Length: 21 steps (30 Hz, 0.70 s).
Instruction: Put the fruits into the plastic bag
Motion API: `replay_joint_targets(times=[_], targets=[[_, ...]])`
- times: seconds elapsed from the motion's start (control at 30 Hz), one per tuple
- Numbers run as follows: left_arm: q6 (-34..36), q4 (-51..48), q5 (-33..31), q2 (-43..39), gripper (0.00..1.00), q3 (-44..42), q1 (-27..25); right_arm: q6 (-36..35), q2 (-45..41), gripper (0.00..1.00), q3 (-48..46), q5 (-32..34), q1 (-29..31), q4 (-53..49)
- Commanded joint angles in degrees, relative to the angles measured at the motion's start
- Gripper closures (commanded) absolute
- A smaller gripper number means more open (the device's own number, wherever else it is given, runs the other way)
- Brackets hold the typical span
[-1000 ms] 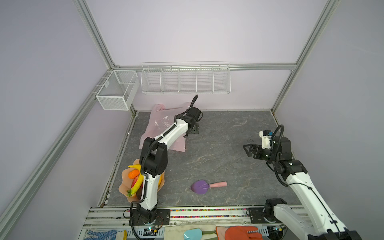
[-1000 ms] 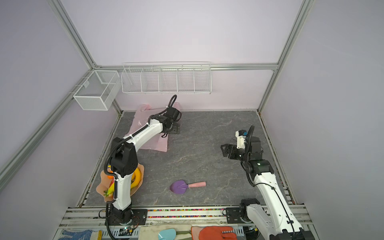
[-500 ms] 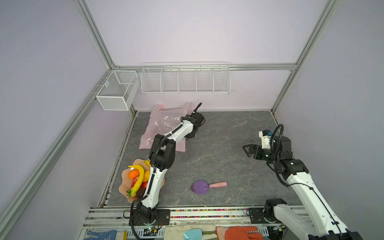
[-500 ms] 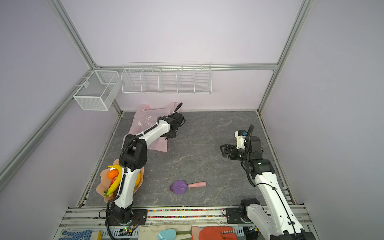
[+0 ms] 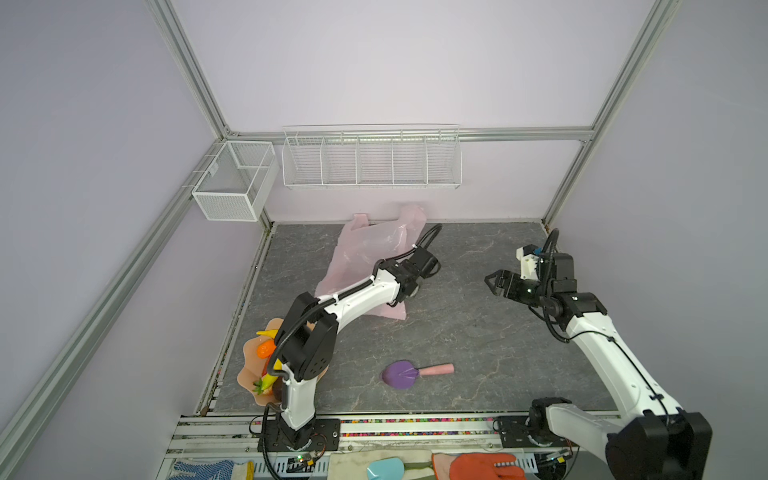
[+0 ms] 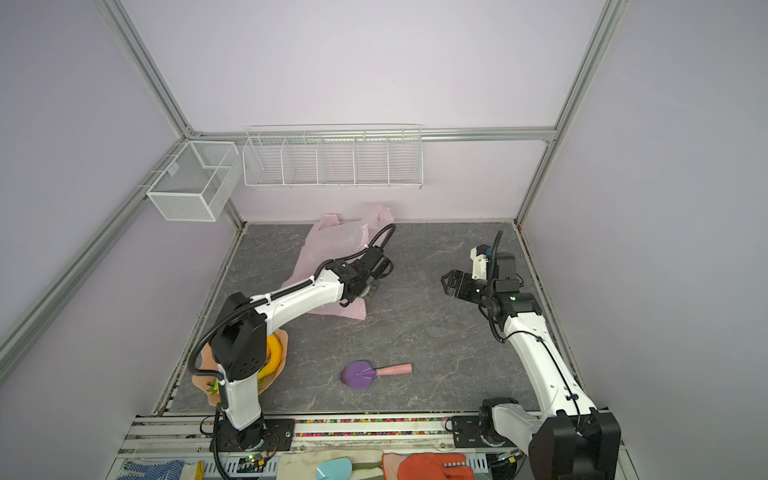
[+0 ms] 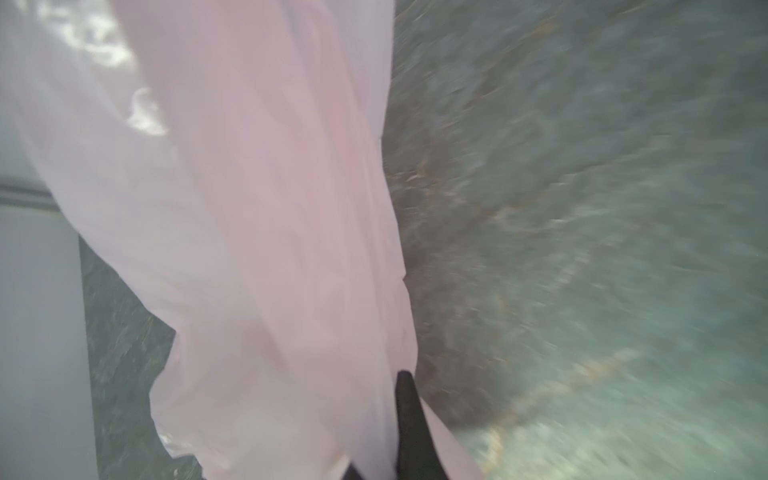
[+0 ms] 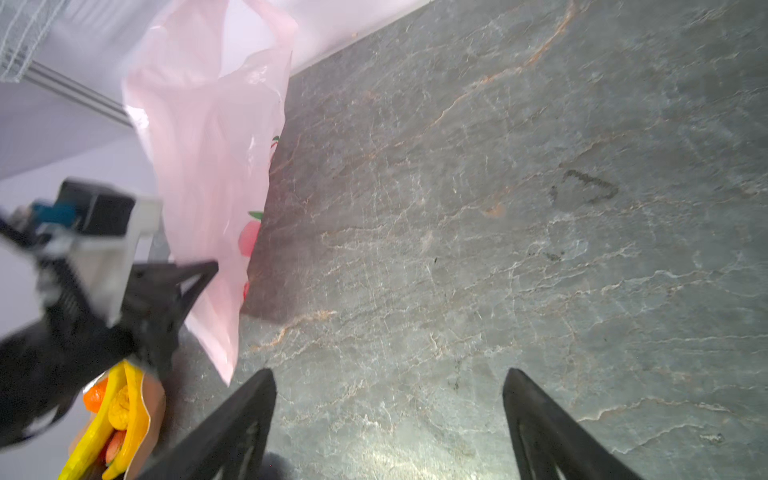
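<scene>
The plastic bag (image 5: 374, 249) (image 6: 336, 245), pale pink and translucent, stands pulled up from the grey floor at the back left. My left gripper (image 6: 368, 291) (image 7: 395, 386) is shut on the bag's near edge; pink film (image 7: 249, 208) fills the left wrist view, with one black fingertip (image 7: 405, 386) showing. The fruits (image 5: 266, 353), yellow bananas (image 6: 272, 353) and an orange round one, lie in a peach bowl (image 5: 247, 374) at the front left, partly hidden by the left arm. My right gripper (image 5: 492, 282) (image 8: 388, 372) hangs open over bare floor at the right, well apart from the bag (image 8: 208, 145).
A purple scoop with a pink handle (image 5: 401, 372) (image 6: 359, 374) lies on the floor near the front. A wire rack (image 5: 370, 160) hangs on the back wall and a mesh box (image 5: 232, 183) on the left wall. A red glove (image 5: 478, 467) lies on the front rail.
My left gripper has shut on the bag and drawn back toward the front, lifting the bag's edge. The left arm's elbow is still over the fruit bowl. The right arm has moved a little toward the back.
</scene>
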Motion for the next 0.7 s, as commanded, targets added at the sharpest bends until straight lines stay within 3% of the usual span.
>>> replay_joint_targets(times=[0.0,0.17,0.37,0.67], targets=[[5.33,4.95,3.84,-4.08,1.0,-3.29,-4.42,3.17,3.21,0.12,3.87,-0.18,-3.44,-1.82],[5.18,7.17,7.07,-6.89,1.0,-7.9,-10.13,7.2,5.58,0.12,6.3,-4.78,-7.75,0.0],[4.38,8.9,10.64,-6.53,1.0,-11.2,-12.46,13.62,8.09,0.12,5.17,-10.75,-8.0,5.69],[5.5,10.07,12.08,-4.83,1.0,-12.2,-14.4,21.12,11.27,0.12,-2.55,-10.84,-5.46,15.94]])
